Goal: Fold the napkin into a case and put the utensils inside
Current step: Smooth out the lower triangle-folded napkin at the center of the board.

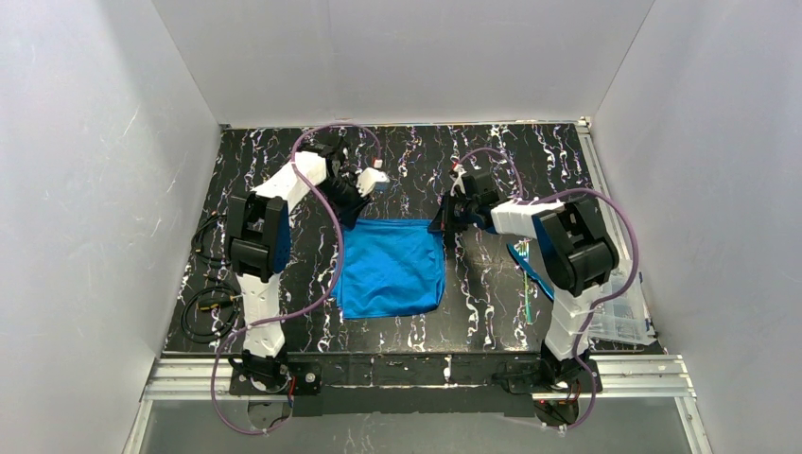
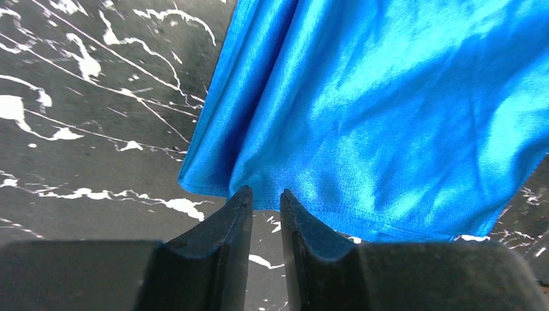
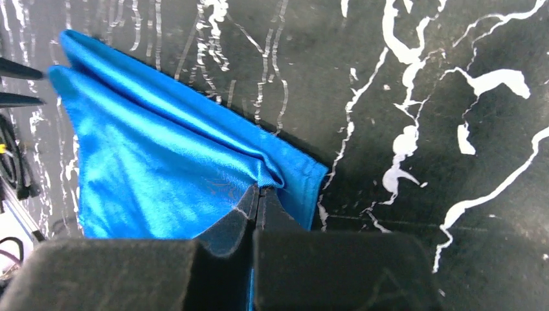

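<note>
One napkin (image 1: 392, 270), folded double, at middle of surface (image 1: 473, 322). Few utensils (image 1: 526, 291) near right edge, count unclear. Two grippers: right gripper (image 3: 259, 191) clamped tight on napkin's far right corner; left gripper (image 2: 265, 195) jaws narrowly apart at far left hem, grip unclear.

The napkin (image 2: 388, 97) is glossy, satiny cloth; the table (image 2: 78, 149) looks smooth, marbled.

Blue napkin (image 1: 392, 270) lies flat mid-desk (image 1: 416, 151), a bit rumpled. Left hand (image 1: 350, 216) is at its far-left corner, right hand (image 1: 443, 224) at its far-right corner. Utensils (image 1: 526, 284) lie right of it, near the right arm. Black cables (image 1: 210, 305) run along the desk's left edge.
</note>
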